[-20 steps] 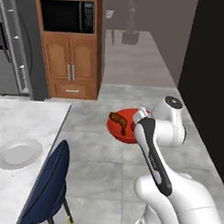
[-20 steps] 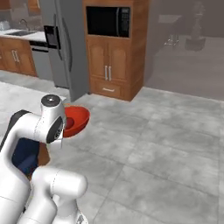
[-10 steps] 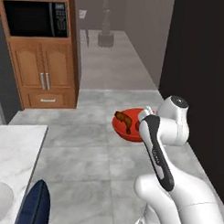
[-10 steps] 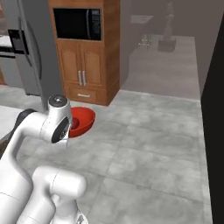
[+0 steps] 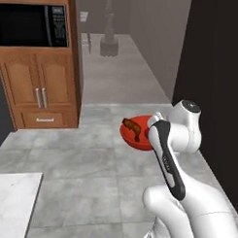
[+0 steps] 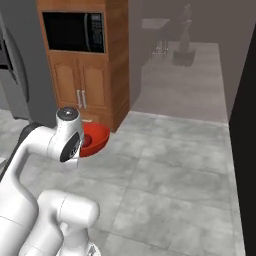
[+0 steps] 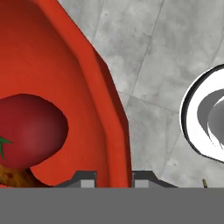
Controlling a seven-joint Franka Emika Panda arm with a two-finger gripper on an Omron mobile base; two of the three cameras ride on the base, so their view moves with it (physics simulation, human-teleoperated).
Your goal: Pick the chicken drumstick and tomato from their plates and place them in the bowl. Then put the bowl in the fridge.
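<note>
Hand view showed the bowl (image 7: 65, 100) from close up, its glossy red wall rising between the two dark fingertips (image 7: 85, 178), which pinched the rim. Inside lay the tomato (image 7: 30, 131), dark red and round with a green stem spot, and just below it a mottled brown edge of the chicken drumstick (image 7: 13, 177).

Left base view gave what the hand view could not: the bowl (image 5: 135, 136) was held in the air above the grey tiled floor (image 5: 90, 173), just left of the arm's wrist, with the drumstick (image 5: 132, 127) lying across it, reddish-brown and thicker at one end.

Right base view showed the bowl (image 6: 95, 140) side-on beside the wrist, near the wooden cabinet (image 6: 85, 85) with the microwave (image 6: 72, 31), and the grey fridge (image 6: 15, 75) at the far left.
</note>
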